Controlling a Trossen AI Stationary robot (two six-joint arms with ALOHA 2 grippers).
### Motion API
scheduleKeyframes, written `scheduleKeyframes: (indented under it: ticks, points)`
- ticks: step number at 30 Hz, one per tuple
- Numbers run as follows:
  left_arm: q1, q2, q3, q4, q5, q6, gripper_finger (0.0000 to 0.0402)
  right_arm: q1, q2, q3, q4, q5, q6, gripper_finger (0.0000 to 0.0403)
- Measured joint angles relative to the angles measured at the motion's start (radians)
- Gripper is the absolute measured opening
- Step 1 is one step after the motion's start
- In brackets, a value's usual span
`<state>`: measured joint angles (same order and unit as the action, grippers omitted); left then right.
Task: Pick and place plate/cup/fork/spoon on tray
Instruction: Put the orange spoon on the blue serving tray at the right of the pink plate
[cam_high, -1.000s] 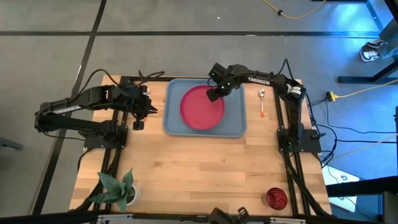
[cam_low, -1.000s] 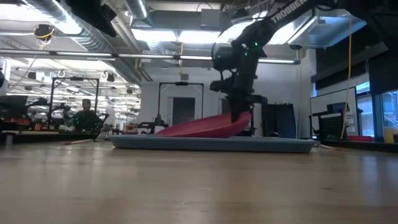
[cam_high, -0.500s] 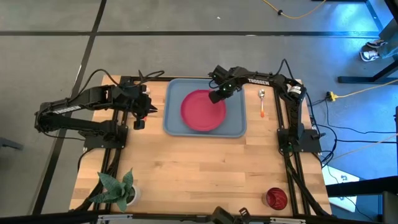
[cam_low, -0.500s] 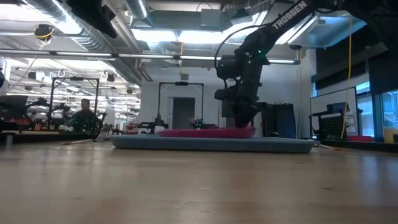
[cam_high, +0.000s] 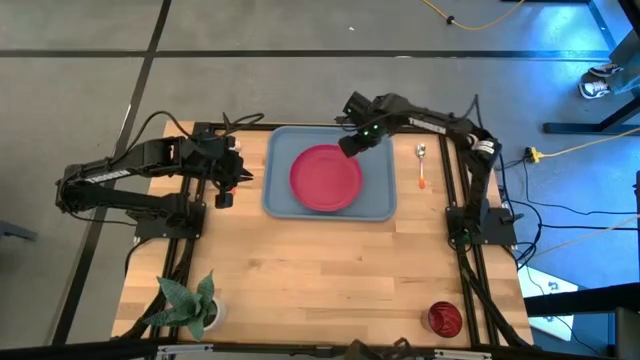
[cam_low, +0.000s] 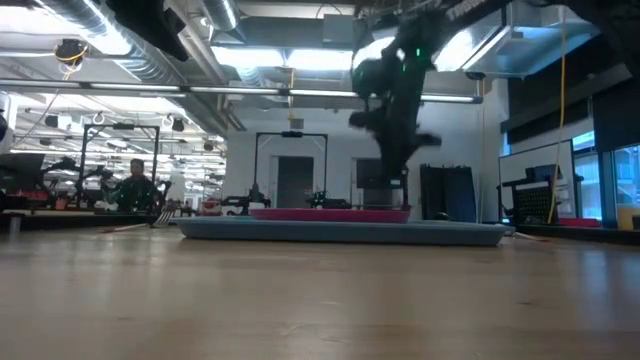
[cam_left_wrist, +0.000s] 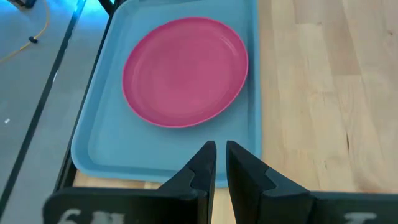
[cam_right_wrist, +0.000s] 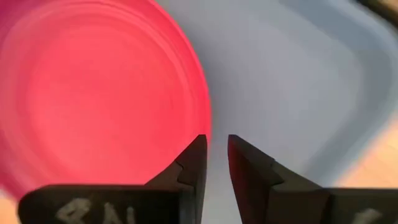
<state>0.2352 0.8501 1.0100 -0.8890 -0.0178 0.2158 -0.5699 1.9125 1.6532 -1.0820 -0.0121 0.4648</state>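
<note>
1. one of the four items was already in place: the large round flat pinkish-red plastic plate (cam_high: 326, 178) lay flat inside the large light-blue rectangular plastic tray (cam_high: 280, 195), toward its middle and clear of the rim on every side.
2. the right gripper (cam_high: 352, 146) hung above the plate's far right edge. in the right wrist view its two dark fingers (cam_right_wrist: 191, 163) stood a little apart with nothing between them, so it held nothing and touched nothing.
3. the small thin utensil with a silver head and orange handle (cam_high: 423, 168) lay on the bare wooden table (cam_high: 330, 280) just beside the tray's right rim. whether its head was a bowl or prongs could not be told. a second such utensil was in sight left of the tray.
4. the small dark-red round cup (cam_high: 444, 319) stood near the table's front right corner, well apart from the tray.
5. the left gripper (cam_high: 222, 178) waited beside the tray's left rim, its fingers (cam_left_wrist: 200, 167) nearly together on nothing.
6. judged from this, the plate step looked finished. the next move probably called for the right arm to swing to the utensil, line its fingers across the thin handle, come down low and pinch it.
</note>
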Motion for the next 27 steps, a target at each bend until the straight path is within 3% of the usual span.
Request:
scheduleKeyframes:
  ticks: [8, 15, 20, 27]
  points:
    - [0.000, 0.000, 0.000, 0.000, 0.000, -0.048, 0.0030, 0.109, -0.172, 0.149, -0.297, 0.123, 0.059, 0.0070]
    - [0.000, 0.000, 0.000, 0.000, 0.000, -0.102, 0.0030, 0.178, -0.325, 0.089, -0.497, 0.220, 0.369, 0.0071]
    - [0.000, 0.000, 0.000, 0.000, 0.002, -0.103, 0.0030, 0.191, -0.401, 0.001, -0.484, 0.138, 0.426, 0.0071]
    - [0.000, 0.000, 0.000, 0.000, 0.003, -0.105, 0.0030, 0.176, -0.406, -0.107, -0.488, 0.123, 0.535, 0.0071]
